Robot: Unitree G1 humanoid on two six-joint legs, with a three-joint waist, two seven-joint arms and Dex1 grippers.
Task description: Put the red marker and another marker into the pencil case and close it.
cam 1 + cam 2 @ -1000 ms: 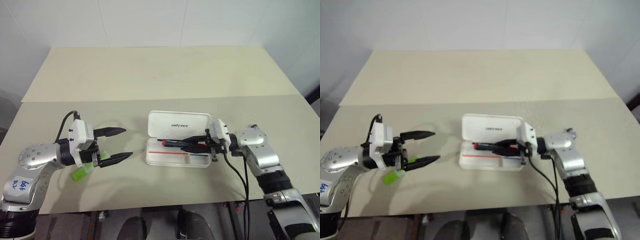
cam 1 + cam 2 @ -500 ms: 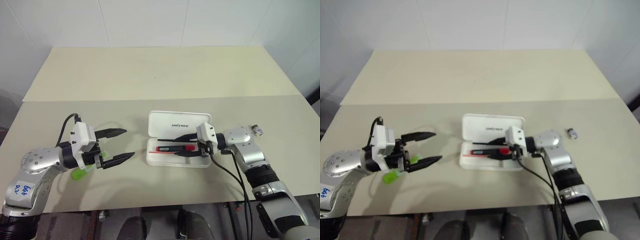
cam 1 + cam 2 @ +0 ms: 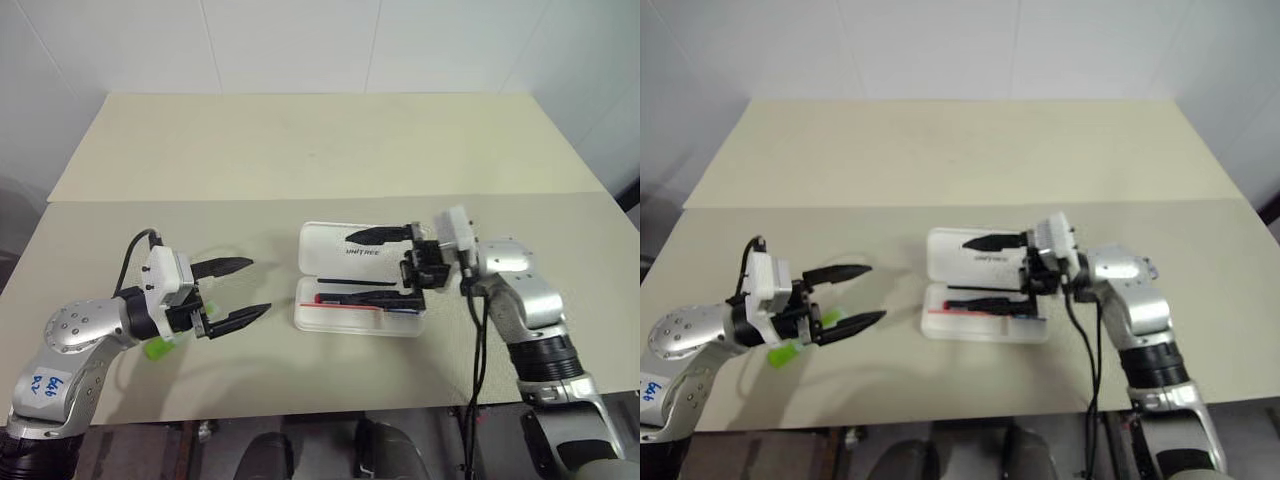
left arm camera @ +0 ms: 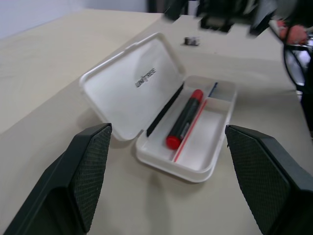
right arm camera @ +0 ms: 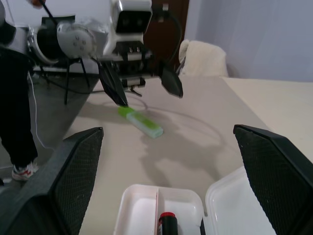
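Red marker lies in pencil case (open).

Head stereo pair looks forward and down over the tabletop. Wrist cams sit low, facing each other; both catch the pencil case.

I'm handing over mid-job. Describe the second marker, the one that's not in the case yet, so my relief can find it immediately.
Start at the beige table and find the open white pencil case near its front edge, with the red marker already inside. Go across to the left hand; the other marker lies on the table just beneath it. It is the only lime-green thing there, short and chunky.
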